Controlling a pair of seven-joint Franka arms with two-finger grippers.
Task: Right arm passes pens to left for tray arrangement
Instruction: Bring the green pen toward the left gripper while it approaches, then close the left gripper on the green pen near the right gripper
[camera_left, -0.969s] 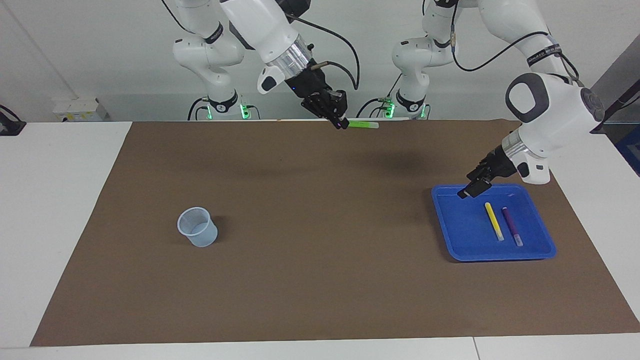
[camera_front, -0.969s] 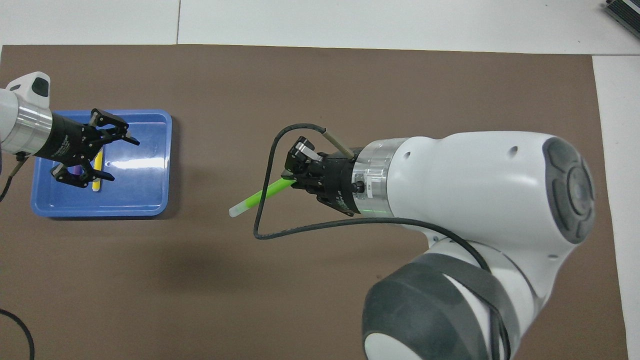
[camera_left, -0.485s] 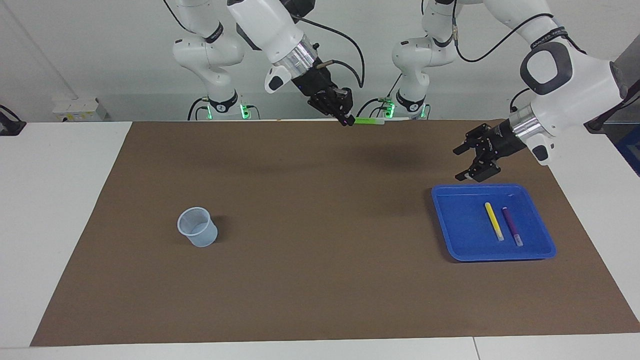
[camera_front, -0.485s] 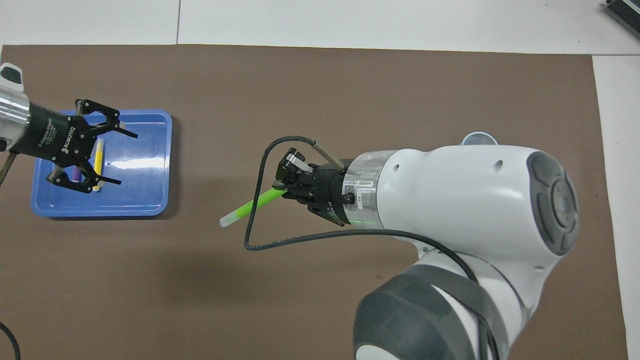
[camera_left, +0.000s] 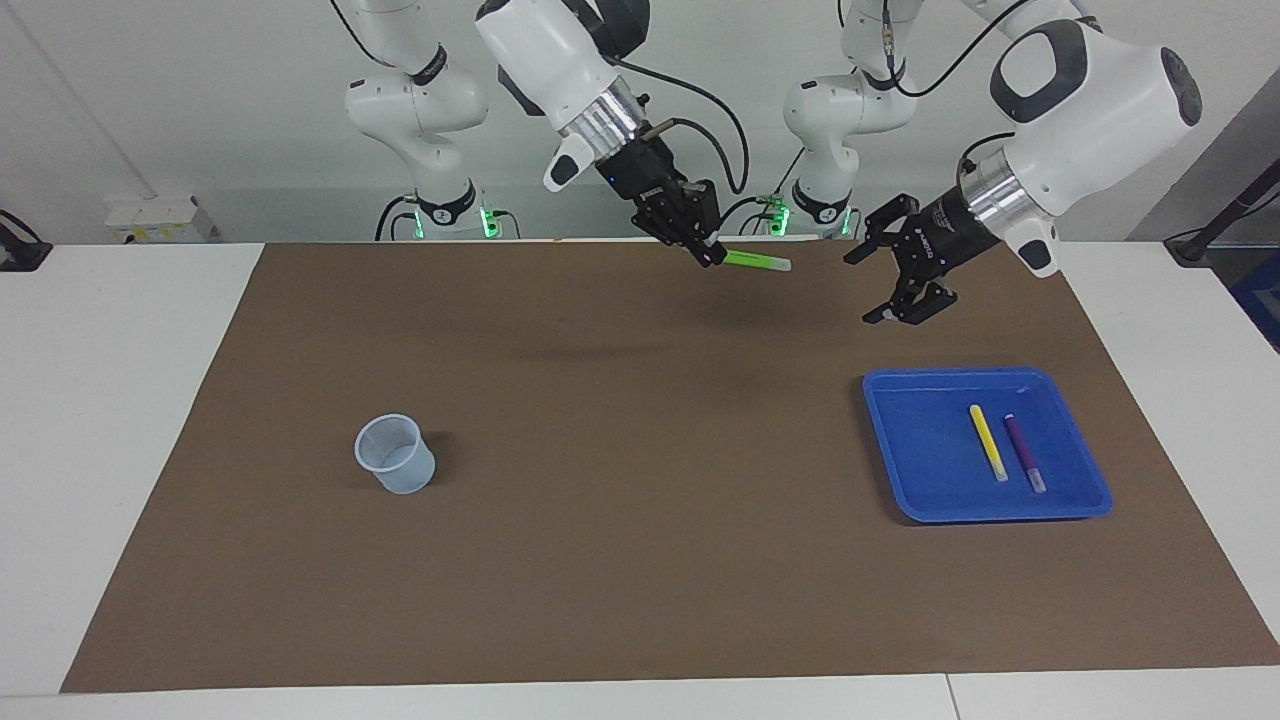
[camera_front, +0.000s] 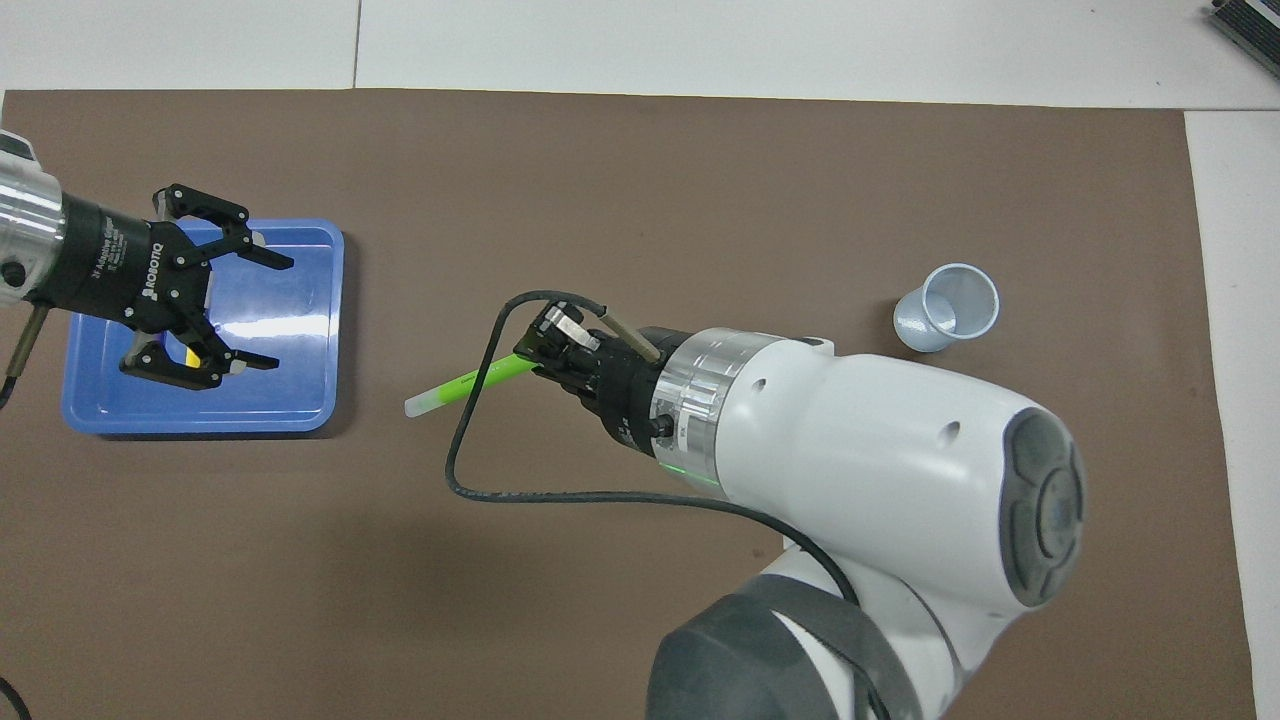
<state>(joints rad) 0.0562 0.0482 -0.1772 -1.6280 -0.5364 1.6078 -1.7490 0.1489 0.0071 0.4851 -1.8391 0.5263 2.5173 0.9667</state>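
Presently the right gripper (camera_left: 712, 257), raised over the brown mat (camera_left: 640, 560), pinches a slim green pen (camera_left: 757, 262) with a whitish tip. The left gripper (camera_left: 872, 286) hangs with fingers spread, holding nothing, over the mat beside the tray (camera_left: 900, 470); it has risen clear of the tray since a second ago. That shallow, glossy blue tray with rounded corners holds the yellow pen (camera_left: 988, 442) and purple pen (camera_left: 1024, 452) side by side. A translucent cup (camera_left: 394, 454) stands well apart, toward the right arm's end.
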